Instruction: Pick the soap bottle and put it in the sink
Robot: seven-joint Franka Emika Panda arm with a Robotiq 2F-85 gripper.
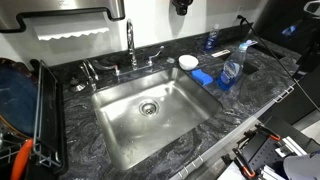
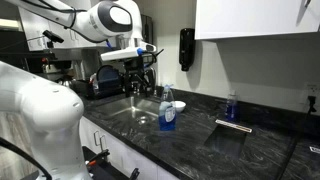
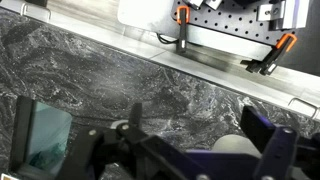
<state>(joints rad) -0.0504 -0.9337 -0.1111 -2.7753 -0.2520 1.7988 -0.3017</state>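
The bottle (image 2: 167, 112) stands upright on the counter (image 2: 250, 150) at the sink's (image 1: 120, 125) 2 o'clock corner, about 5 o'clock from the gripper (image 2: 140, 80), whose jaws look apart.

soap bottle (image 1: 231, 72): clear, blue liquid | sink (image 1: 185, 108): steel-grey | countertop (image 1: 72, 108): dark marbled

The sink (image 1: 120, 125) lies open; a sponge (image 1: 205, 77) sits just beside the soap bottle (image 1: 231, 68).

Dark marbled countertop (image 2: 255, 150), white cabinet (image 2: 250, 18)
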